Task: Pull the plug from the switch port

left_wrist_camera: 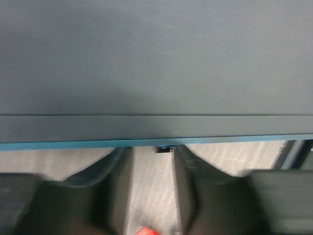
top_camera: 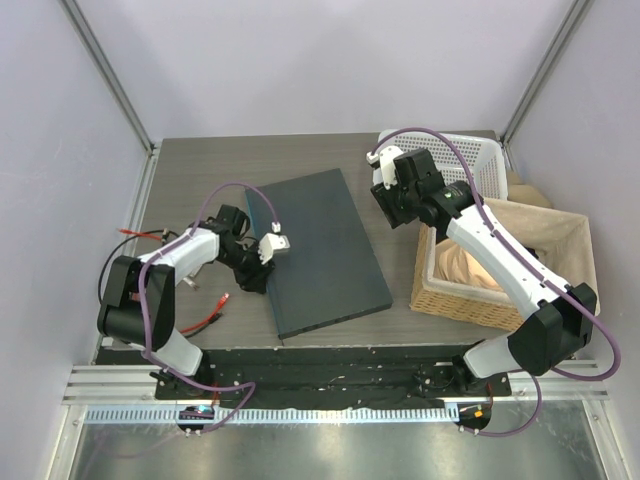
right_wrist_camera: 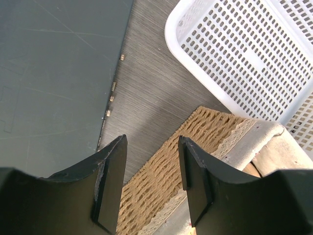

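The switch (top_camera: 320,250) is a flat dark slate-grey box lying mid-table. In the left wrist view it (left_wrist_camera: 156,63) fills the upper half, and a small dark plug sticks out from its bluish front edge. My left gripper (left_wrist_camera: 151,149) (top_camera: 255,275) is right at that edge, its jaws apart on either side of the plug. A blurred red bit (left_wrist_camera: 146,231) shows at the bottom between the fingers. A red cable's plug end (top_camera: 222,297) lies on the table left of the switch. My right gripper (right_wrist_camera: 152,142) (top_camera: 398,212) hangs open and holds nothing.
A white perforated basket (top_camera: 470,160) (right_wrist_camera: 244,54) stands at the back right. A cloth-lined wicker basket (top_camera: 560,260) (right_wrist_camera: 166,186) sits beside the switch's right edge (right_wrist_camera: 54,73), below my right gripper. Another red cable (top_camera: 140,235) lies at the far left.
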